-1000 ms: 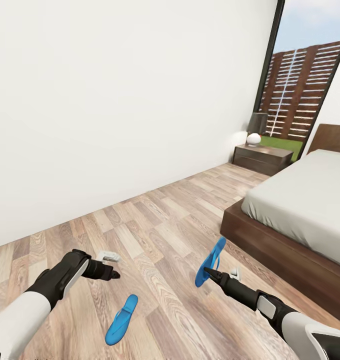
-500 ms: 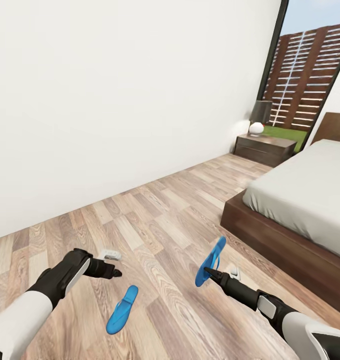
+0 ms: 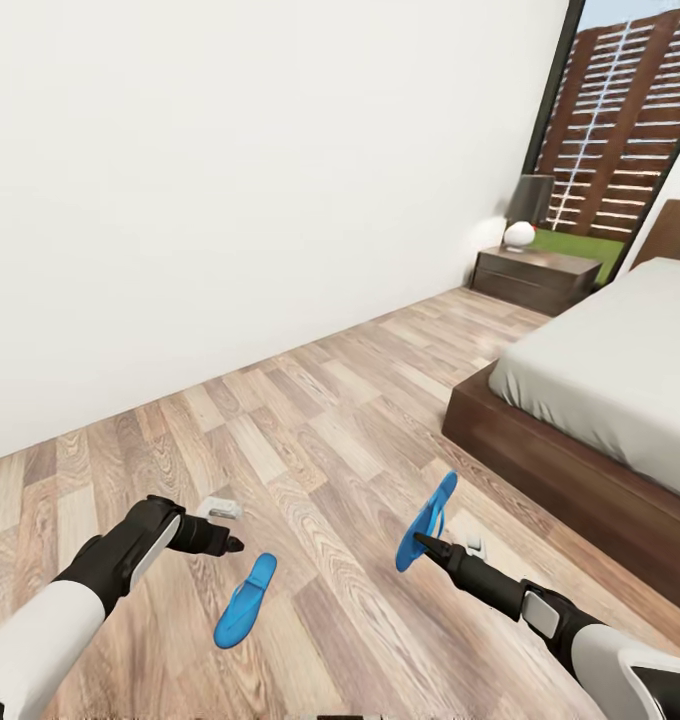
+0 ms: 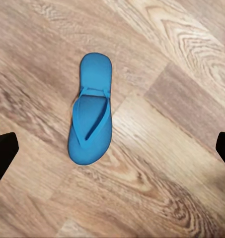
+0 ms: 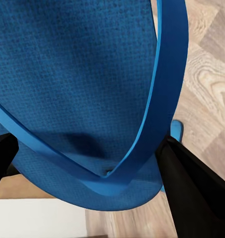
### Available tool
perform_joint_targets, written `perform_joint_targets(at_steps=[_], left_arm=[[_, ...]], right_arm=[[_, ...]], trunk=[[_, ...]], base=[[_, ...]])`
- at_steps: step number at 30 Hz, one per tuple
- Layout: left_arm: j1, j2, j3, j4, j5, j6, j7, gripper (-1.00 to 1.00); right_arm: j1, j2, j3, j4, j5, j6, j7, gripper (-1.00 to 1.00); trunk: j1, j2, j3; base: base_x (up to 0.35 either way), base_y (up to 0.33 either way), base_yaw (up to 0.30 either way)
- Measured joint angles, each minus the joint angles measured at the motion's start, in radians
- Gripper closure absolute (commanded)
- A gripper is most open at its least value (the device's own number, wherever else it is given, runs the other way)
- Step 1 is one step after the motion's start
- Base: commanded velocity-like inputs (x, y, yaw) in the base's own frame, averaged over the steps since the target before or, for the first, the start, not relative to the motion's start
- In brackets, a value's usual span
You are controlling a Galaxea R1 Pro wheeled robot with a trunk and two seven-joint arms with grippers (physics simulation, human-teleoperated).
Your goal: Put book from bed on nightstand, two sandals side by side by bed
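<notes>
Right gripper [image 3: 421,541]: jaws pinched on a bright blue flat flip-flop sandal [image 3: 427,520], lifted off the wood-plank floor [image 3: 320,420] near the dark-framed bed [image 3: 580,400]. Left gripper [image 3: 232,545]: jaws spread wide, empty, above second blue sandal [image 4: 91,109] lying on floor.

Light brown wood-plank floor [image 3: 310,400], flat bright blue flip-flop sandal [image 3: 245,600] lying at seven o'clock (straps up), dark-framed bed [image 3: 540,450] at three o'clock

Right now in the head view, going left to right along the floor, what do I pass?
Left end effector → sandal lying flat on the floor → sandal held by the right end effector → right end effector, overlapping it → bed.
</notes>
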Motion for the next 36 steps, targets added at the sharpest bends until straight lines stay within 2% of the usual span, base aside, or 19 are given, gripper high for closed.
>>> perform_joint_targets(at_steps=[16, 18, 21, 23, 36], left_arm=[[-0.001, 0.009, 0.005, -0.009, 0.0, -0.007, 0.018, -1.0], [-0.005, 0.011, 0.011, -0.01, 0.0, -0.008, 0.024, -1.0], [-0.017, 0.013, 0.044, -0.012, 0.001, -0.009, 0.055, -1.0], [-0.019, 0.013, 0.052, -0.014, 0.001, -0.008, 0.064, -1.0], [-0.02, 0.013, 0.063, -0.02, 0.002, -0.007, 0.074, -1.0]], right_arm=[[0.0, -0.007, 0.001, 0.005, -0.001, 0.0, 0.003, 1.0], [0.0, -0.008, 0.001, 0.006, -0.001, 0.0, 0.003, 1.0], [0.0, -0.008, 0.001, 0.006, -0.001, 0.0, 0.003, 1.0], [0.0, -0.008, 0.001, 0.006, -0.001, -0.001, 0.003, 1.0], [0.0, -0.009, 0.0, 0.006, -0.003, -0.001, 0.026, 1.0]], trunk=[[0.007, -0.004, -0.062], [0.008, -0.004, -0.07], [0.009, -0.005, -0.081], [0.01, -0.005, -0.089], [0.016, -0.008, -0.139]], base=[[0.0, 0.0, 0.0], [0.0, 0.0, 0.0], [0.0, 0.0, 0.0], [0.0, 0.0, 0.0], [0.0, 0.0, 0.0]])
